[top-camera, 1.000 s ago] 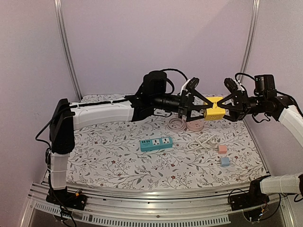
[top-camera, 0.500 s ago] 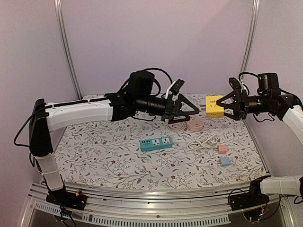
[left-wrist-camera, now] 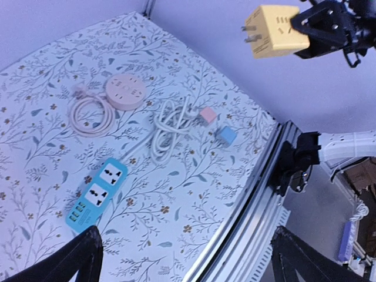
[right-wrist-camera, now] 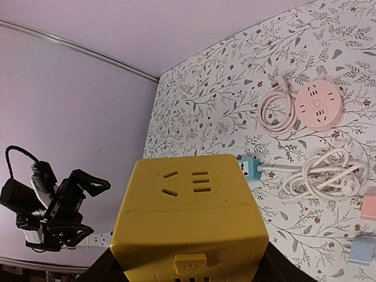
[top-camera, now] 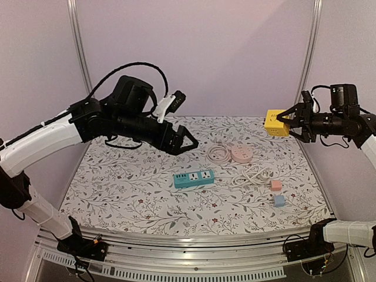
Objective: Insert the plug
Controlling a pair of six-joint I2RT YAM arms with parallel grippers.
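My right gripper is shut on a yellow cube plug adapter and holds it high above the table's right side. The cube fills the right wrist view, socket face up, and shows its prongs in the left wrist view. My left gripper is open and empty, up in the air left of centre. A teal power strip lies flat mid-table, also in the left wrist view.
A round pink power strip with a coiled pink cord lies behind the teal one. A coiled white cable, a small pink cube and a small blue cube lie at the right. The table's metal front rail runs along the near edge.
My left gripper has let go of the yellow cube and swung back to the left, open. My right gripper has kept the cube and drawn it right.
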